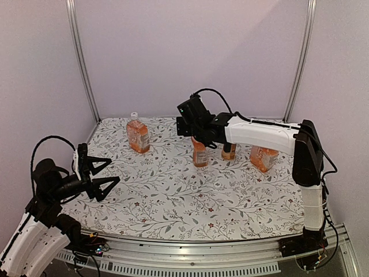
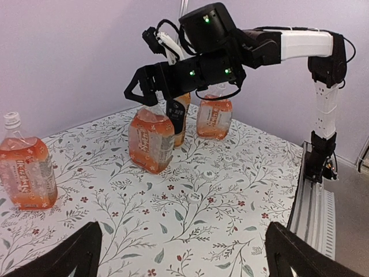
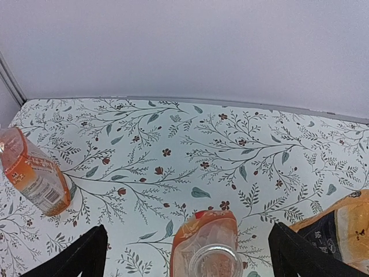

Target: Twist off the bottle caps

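Note:
A white bottle cap (image 1: 134, 115) tops the orange-drink bottle (image 1: 138, 136) at the back left; the left wrist view shows that cap (image 2: 11, 120) too. Two loose caps (image 2: 207, 174) (image 2: 194, 197) lie on the floral cloth. My right gripper (image 1: 202, 140) hovers open just above the middle bottle (image 1: 200, 153). In the right wrist view this bottle's mouth (image 3: 214, 263) is bare, with nothing between the fingers (image 3: 86, 254). My left gripper (image 1: 113, 171) stands open and empty at the near left, far from every bottle.
Two more orange bottles (image 1: 229, 151) (image 1: 264, 157) stand under the right arm's forearm, both necks hidden. Metal frame posts (image 1: 81, 57) rise at the back corners against the pale walls. A rail (image 1: 190, 253) runs along the near table edge.

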Motion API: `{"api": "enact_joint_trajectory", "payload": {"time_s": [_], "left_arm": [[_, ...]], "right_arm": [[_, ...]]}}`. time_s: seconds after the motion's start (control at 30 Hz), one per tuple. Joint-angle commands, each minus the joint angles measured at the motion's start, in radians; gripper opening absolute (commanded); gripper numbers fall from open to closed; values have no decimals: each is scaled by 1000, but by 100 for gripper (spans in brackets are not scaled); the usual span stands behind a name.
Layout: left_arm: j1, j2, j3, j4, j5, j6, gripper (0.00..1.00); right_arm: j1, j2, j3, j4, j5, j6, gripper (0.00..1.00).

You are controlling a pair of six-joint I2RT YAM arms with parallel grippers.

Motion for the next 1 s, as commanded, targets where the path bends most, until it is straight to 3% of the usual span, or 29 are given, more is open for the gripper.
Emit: {"api": "enact_joint_trajectory", "payload": {"time_s": [0.0, 0.13, 0.23, 0.3, 0.37, 0.43, 0.5, 0.67, 0.77, 0.87, 0.97], "left_arm": [[15, -6, 7, -8, 10, 12, 100], [18, 3, 12, -8, -2, 12, 100], [19, 24, 28, -25, -48, 16, 100], [18, 61, 70, -81, -90, 36, 99], [18, 117, 143, -170, -132, 88, 97], [16, 191, 240, -273, -157, 151, 95], [16, 289, 353, -384, -180, 228, 94], [16, 669, 735, -738, -250, 479, 99], [16, 910, 974, -975, -247, 663, 100], [19, 1115, 1188, -994, -329, 696, 100], [27, 1265, 1328, -875, -413, 682, 100]], "right_arm": [[-3, -28, 97, -80, -20, -119, 99], [-4, -91, 123, -109, -80, -200, 99], [-6, -153, 122, -123, -255, -233, 99], [-24, -200, 101, -92, -567, -251, 99], [-43, -280, 6, 75, -1018, -205, 99], [-41, -340, -69, 208, -1281, -130, 97], [-34, -374, -85, 194, -1293, -88, 96], [-21, -480, -148, 47, -944, -136, 97], [-21, -512, -160, -22, -861, -132, 97], [-13, -531, -185, -33, -849, -111, 97], [-3, -563, -221, -38, -833, -105, 97]]}}
